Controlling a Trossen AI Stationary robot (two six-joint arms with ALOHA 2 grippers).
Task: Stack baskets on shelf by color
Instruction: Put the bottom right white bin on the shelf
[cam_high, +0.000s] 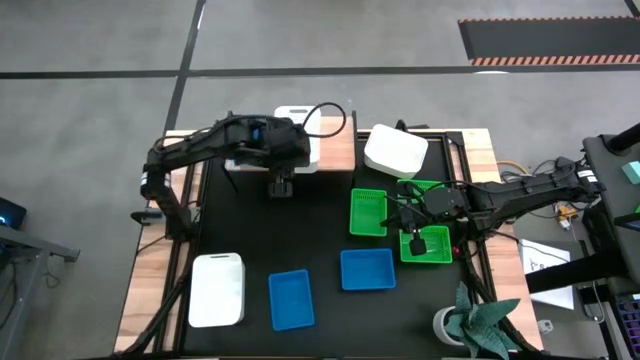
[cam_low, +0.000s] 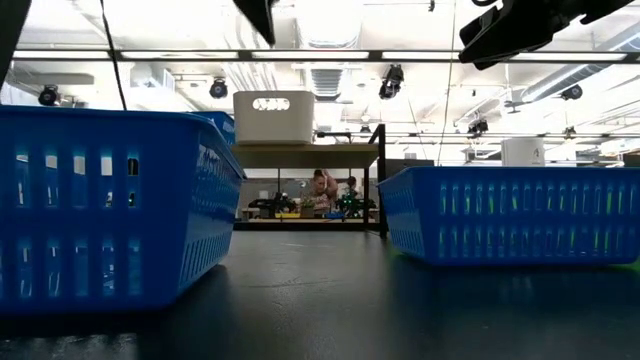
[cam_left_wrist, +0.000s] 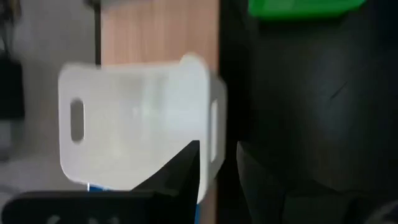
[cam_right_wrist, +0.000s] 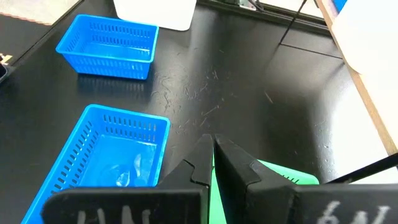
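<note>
Your black bench fills the middle of the high view, and the wood-topped shelf sits along its 12 o'clock edge. On that shelf you have one white basket under the left arm, upright in the left wrist view, and a second white basket is toward 1 o'clock, off the shelf, past its right end. A third white basket lies at 8 o'clock on the bench. Two blue baskets sit side by side near 6 o'clock, just apart. Two green baskets lie at 3 o'clock, close together. Your left claw hangs at the shelf's front edge beside the first white basket; you cannot tell from these views whether its fingers are apart or gripping. Your right claw is over the nearer green basket with fingers pressed together, holding nothing
</note>
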